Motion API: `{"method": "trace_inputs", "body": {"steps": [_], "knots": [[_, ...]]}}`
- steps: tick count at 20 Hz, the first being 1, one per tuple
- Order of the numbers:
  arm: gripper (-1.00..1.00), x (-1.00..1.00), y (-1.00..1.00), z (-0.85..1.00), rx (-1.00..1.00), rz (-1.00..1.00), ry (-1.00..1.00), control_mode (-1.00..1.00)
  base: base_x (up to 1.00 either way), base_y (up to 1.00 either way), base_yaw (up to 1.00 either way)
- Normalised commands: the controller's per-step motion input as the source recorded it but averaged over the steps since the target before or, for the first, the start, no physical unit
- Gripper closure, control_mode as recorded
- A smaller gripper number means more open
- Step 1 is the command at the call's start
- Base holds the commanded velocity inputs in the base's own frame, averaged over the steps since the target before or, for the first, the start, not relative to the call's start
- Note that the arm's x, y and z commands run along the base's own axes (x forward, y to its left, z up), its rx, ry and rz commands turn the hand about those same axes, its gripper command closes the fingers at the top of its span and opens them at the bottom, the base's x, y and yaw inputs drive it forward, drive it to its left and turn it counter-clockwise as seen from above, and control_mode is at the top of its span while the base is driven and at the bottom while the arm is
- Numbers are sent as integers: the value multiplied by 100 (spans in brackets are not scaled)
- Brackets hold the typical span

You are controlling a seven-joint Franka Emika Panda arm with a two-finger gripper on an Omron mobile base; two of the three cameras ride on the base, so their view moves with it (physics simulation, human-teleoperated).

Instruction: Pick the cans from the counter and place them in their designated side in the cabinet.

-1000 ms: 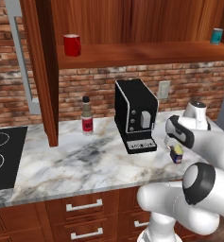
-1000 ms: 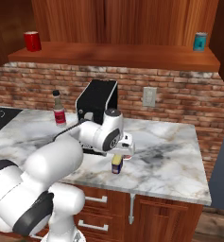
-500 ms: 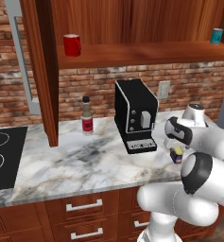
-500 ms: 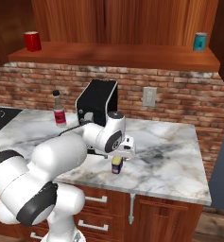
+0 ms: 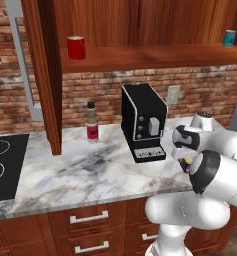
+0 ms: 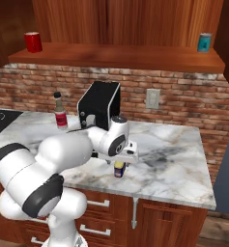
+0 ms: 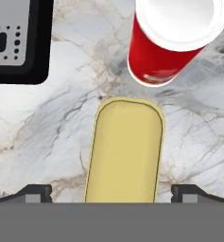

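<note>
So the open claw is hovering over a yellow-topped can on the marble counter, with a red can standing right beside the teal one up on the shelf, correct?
Not quite: the red can stands on the counter, right beside the yellow-topped can under the open gripper, as the hand view shows. The teal can stands alone at its end of the shelf.

Arm folded low and forward — hand (image 7: 111, 191) pointing down, fingers spread wide.

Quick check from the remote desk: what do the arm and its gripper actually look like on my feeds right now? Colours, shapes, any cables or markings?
The arm is glossy white, built from fat rounded segments with dark grey to black bands at the joints. The hand is a white block, and the gripper ends in two small dark, blocky finger tips. No loose cables or printed markings can be made out.
</note>
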Motion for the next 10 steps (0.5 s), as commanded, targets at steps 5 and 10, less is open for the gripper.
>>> {"method": "trace_inputs", "body": {"steps": [5,10], "knots": [[-100,2,-4,-16,0,0,2,-100,0,0,0],[-100,1,-7,-15,0,0,0,-100,0,0,0]]}}
